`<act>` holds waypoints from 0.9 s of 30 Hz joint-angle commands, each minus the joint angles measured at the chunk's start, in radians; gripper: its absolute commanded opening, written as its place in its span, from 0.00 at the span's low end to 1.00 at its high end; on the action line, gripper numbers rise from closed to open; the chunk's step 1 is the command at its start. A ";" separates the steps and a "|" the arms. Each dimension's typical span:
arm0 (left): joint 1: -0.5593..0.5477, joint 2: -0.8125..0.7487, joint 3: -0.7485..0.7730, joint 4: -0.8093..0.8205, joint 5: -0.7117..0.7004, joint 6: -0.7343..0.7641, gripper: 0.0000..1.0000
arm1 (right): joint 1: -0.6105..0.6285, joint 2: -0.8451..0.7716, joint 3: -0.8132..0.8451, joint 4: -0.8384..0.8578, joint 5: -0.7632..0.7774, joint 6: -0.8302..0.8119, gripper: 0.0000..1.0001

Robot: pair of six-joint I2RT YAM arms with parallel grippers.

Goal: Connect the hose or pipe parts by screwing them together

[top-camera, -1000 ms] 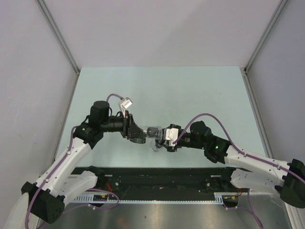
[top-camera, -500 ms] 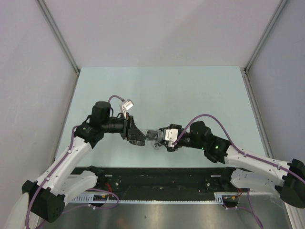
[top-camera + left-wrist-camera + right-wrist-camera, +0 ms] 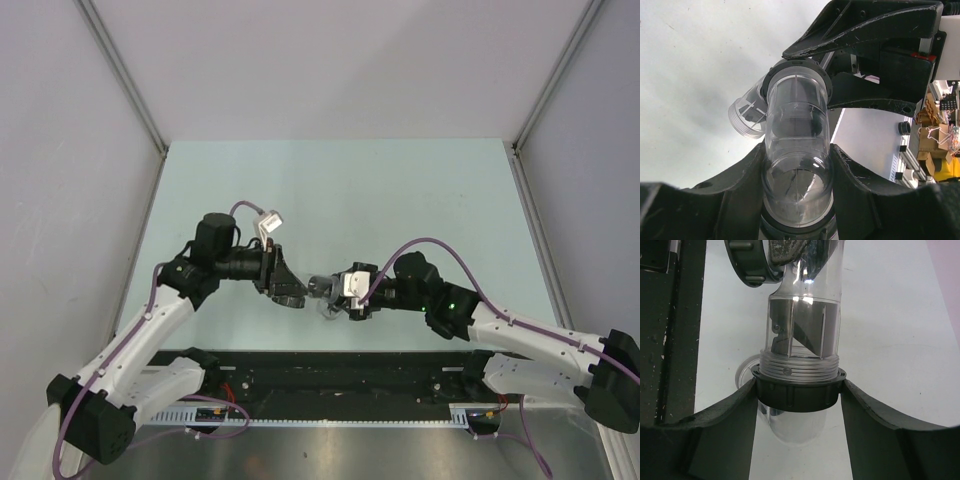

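A clear plastic pipe part (image 3: pixel 797 145) with a threaded side branch (image 3: pixel 746 117) sits between the fingers of my left gripper (image 3: pixel 797 150), which is shut on it. Its far end meets a dark ring (image 3: pixel 799 66). In the right wrist view, my right gripper (image 3: pixel 798 385) is shut on that dark ring (image 3: pixel 797 392), and clear threads (image 3: pixel 799 366) show just above the ring. From above, both grippers (image 3: pixel 297 292) (image 3: pixel 337 292) meet nose to nose over the table with the pipe parts (image 3: pixel 318 287) between them, lifted off the surface.
The pale green table (image 3: pixel 400 190) is walled by white panels on three sides. A black rail (image 3: pixel 350 385) runs along the near edge between the arm bases. Purple cables (image 3: pixel 440 245) loop over both arms.
The joined parts sit slightly lower in the top view. The left wrist has turned somewhat. Both grips are unchanged.
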 commanded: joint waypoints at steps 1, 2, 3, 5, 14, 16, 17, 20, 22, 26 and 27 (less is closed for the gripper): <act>-0.009 0.008 0.019 0.029 -0.005 0.030 0.00 | 0.009 -0.011 0.066 0.045 -0.057 0.010 0.37; -0.009 0.011 0.019 0.029 0.000 0.033 0.00 | 0.009 -0.011 0.066 0.045 -0.055 0.012 0.37; -0.009 0.012 0.019 0.027 0.003 0.040 0.00 | 0.009 -0.013 0.066 0.043 -0.055 0.016 0.37; -0.009 0.020 0.018 0.027 -0.002 0.044 0.00 | 0.009 -0.013 0.066 0.048 -0.060 0.019 0.37; -0.029 0.054 0.019 0.033 -0.012 0.047 0.00 | 0.009 0.025 0.099 0.055 -0.078 0.067 0.36; -0.030 0.055 0.018 0.036 -0.011 0.049 0.00 | 0.009 0.030 0.102 0.060 -0.080 0.076 0.36; -0.030 0.055 0.018 0.038 -0.009 0.053 0.00 | 0.009 0.032 0.109 0.055 -0.083 0.085 0.36; -0.033 0.058 0.015 0.047 -0.009 0.063 0.00 | -0.001 0.030 0.113 0.046 -0.110 0.093 0.35; -0.038 0.063 0.012 0.052 -0.011 0.066 0.00 | -0.011 0.029 0.116 0.043 -0.129 0.098 0.32; -0.046 0.083 0.015 0.062 -0.012 0.082 0.00 | -0.034 0.028 0.133 0.025 -0.188 0.119 0.26; -0.050 0.086 0.016 0.064 -0.014 0.086 0.00 | -0.043 0.030 0.138 0.015 -0.196 0.127 0.25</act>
